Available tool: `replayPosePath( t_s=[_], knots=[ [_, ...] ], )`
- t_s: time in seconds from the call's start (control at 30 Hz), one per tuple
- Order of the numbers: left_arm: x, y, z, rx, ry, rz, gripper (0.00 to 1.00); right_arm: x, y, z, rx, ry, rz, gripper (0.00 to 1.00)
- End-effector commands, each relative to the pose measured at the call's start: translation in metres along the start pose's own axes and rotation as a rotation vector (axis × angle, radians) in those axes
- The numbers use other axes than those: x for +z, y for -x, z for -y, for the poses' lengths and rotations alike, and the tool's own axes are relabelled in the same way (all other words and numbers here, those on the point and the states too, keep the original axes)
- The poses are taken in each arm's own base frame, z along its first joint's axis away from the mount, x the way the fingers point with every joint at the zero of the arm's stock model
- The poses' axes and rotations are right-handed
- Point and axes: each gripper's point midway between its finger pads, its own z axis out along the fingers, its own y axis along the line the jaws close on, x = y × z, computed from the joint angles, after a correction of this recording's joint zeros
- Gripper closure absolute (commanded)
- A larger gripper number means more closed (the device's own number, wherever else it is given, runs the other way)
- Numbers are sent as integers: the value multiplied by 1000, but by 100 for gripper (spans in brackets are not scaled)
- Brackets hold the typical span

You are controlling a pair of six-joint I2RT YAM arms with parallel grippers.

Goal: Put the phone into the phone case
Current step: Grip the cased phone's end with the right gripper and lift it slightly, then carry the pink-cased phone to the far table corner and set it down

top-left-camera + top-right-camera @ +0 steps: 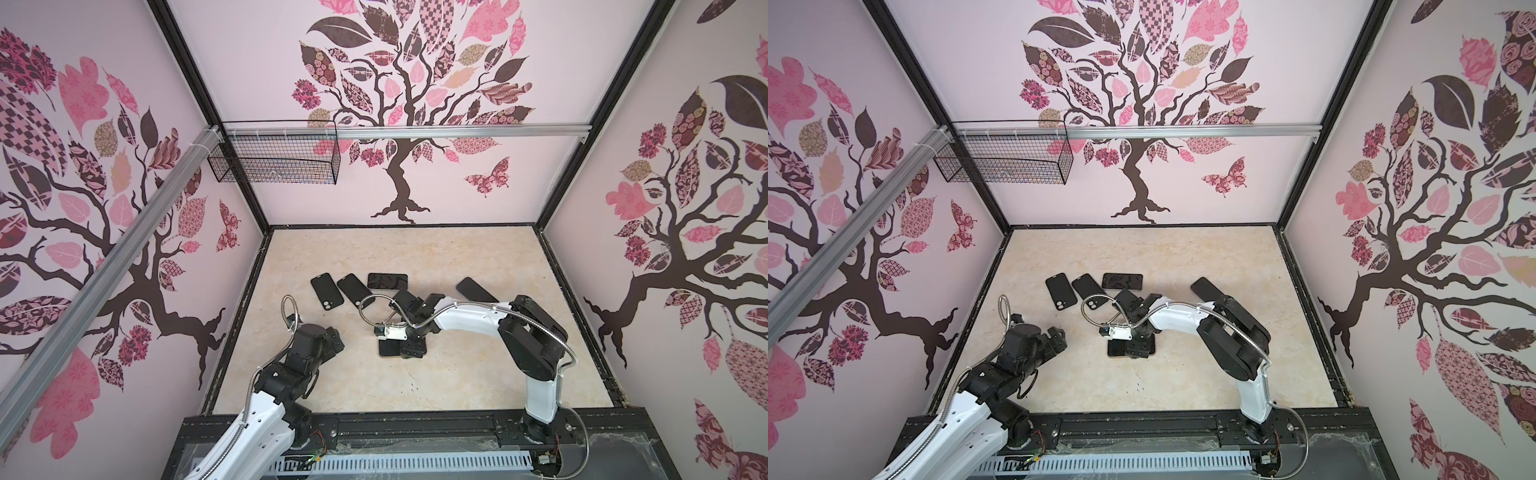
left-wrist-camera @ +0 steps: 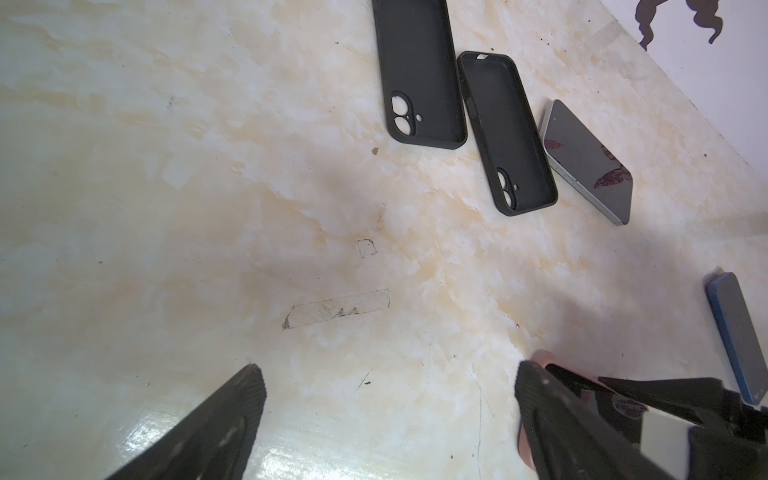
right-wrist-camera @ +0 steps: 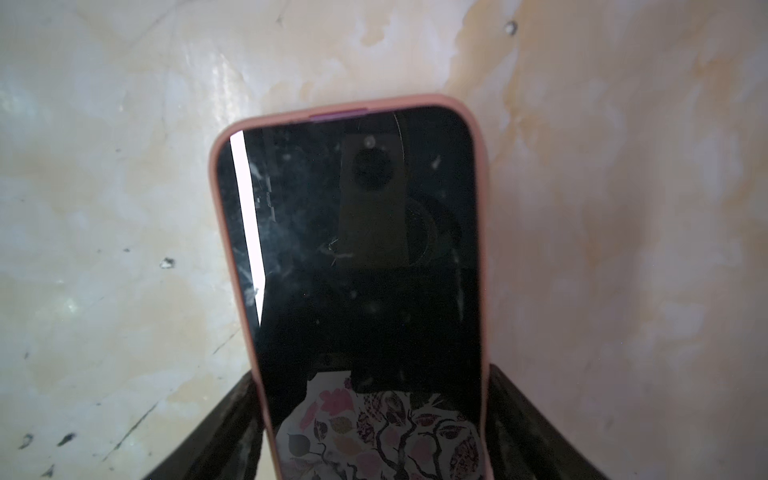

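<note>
We log: marbled table (image 1: 457,257), tree-print walls (image 1: 291,199); right hand (image 3: 374,374) astride pink-cased phone (image 3: 353,249), grip unclear; left hand (image 2: 388,368) apart, left of it.

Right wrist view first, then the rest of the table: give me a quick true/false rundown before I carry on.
1. The phone between the jaws of the right gripper already sits in a pink case. True.
2. That phone lies screen down. False: its dark screen faces up and reflects the wall pattern.
3. The left gripper holds a black case. False: its jaws stand open and empty above bare table.
4. Two empty black cases lie side by side on the table. True.
</note>
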Motion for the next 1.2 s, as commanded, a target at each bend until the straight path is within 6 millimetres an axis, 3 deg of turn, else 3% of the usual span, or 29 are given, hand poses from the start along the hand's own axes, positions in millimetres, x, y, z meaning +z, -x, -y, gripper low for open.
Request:
replayPosePath(
  t_s=[0.0,0.27,0.57,0.83,1.17],
  knots=[
    [3,-4,-9,-4,25,4,3,15,-18,-2,56,-21,-63,30],
    [2,-4,-10,-4,23,3,3,10,-8,3,171,-36,-10,50],
    [4,-6,-5,-2,3,-7,3,-4,-2,22,499,-2,46,62],
    [6,-8,-1,4,-10,-24,3,-42,-16,80,833,-166,233,70],
    [9,-10,3,10,-20,-43,3,-84,-42,136,1027,-354,299,74]
  ],
)
